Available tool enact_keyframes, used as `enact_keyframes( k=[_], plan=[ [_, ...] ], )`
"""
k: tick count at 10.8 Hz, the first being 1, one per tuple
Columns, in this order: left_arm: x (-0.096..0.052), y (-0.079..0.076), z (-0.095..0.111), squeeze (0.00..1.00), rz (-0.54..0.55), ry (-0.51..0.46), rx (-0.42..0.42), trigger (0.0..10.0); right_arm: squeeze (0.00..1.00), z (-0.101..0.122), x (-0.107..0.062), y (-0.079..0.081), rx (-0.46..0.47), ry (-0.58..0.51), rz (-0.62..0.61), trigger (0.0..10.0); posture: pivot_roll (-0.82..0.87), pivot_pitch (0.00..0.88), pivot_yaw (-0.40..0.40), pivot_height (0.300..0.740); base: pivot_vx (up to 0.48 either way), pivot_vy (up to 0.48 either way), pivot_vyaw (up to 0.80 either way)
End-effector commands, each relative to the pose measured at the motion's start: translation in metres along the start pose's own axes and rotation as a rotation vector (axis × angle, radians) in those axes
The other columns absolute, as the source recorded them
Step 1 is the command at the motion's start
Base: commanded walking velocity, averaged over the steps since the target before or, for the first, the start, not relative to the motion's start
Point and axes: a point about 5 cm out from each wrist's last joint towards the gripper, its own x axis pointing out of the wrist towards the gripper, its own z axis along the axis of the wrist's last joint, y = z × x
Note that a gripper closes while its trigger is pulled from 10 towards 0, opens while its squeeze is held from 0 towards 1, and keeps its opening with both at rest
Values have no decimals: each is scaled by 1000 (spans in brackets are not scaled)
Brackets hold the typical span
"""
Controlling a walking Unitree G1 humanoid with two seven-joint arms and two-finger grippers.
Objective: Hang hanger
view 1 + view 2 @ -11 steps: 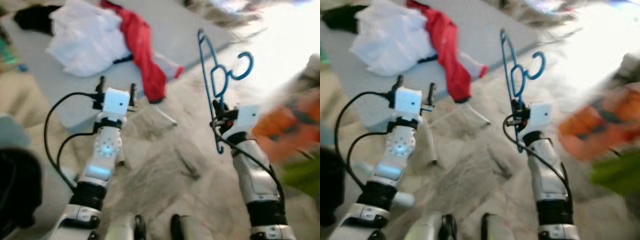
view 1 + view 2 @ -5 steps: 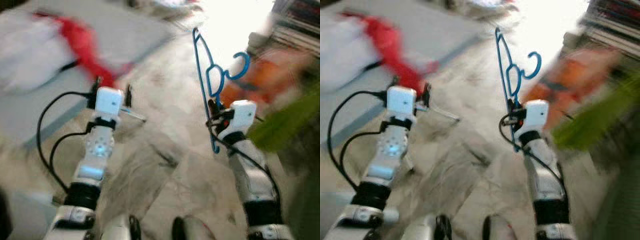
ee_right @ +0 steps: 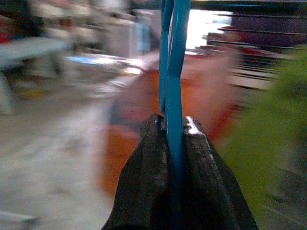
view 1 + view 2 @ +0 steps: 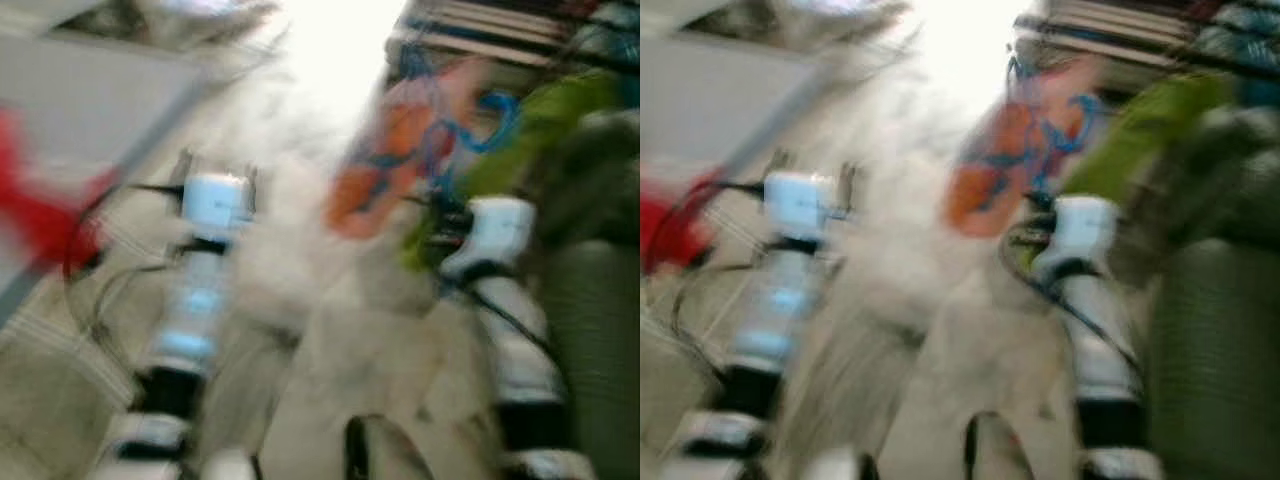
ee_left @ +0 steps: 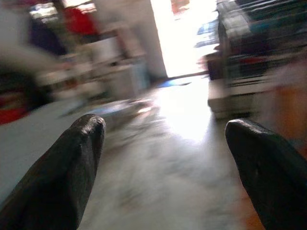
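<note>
Head views badly blurred. Floor (image 4: 330, 380) pale, w/ orange garment (image 4: 385, 175) and green garment (image 4: 530, 130) ahead on the right; red cloth (image 4: 40, 225) at far left. Right end effector (image 3: 173, 125) raised, fingers clamped tight on the blue hanger (image 3: 172, 52), which stands upright in front of the orange garment. Left end effector (image 5: 168, 158) held out over the floor, fingers (image 5: 72, 163) spread wide, nothing between them.
</note>
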Motion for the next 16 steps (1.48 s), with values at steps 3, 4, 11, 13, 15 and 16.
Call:
enact_keyframes(
  k=[3,4,11,13,15,16],
  plan=[
    [0,8,2,0,14,-13,6,10000,0,8,3,-9,-27,-45,-79,10000,-92,154,1,740,335,284,-800],
    [0,8,2,0,20,-21,21,10000,0,8,3,-10,-33,-43,-81,10000,-92,154,1,740,0,0,-800],
    [0,9,-3,0,8,2,24,10000,0,-11,-2,-35,-90,77,-263,10000,-94,158,0,740,97,134,-457],
    [0,7,-4,0,-20,9,10,10000,0,-21,-2,-28,-59,134,-227,10000,-94,158,0,740,441,0,0],
    [0,6,-3,0,-30,1,17,10000,0,-31,-3,-24,-39,195,-196,10000,-98,164,0,740,442,0,0],
    [0,6,-1,0,-38,-8,21,10000,0,-34,-5,-23,-32,211,-190,10000,-97,161,-3,740,472,0,0]
  ],
)
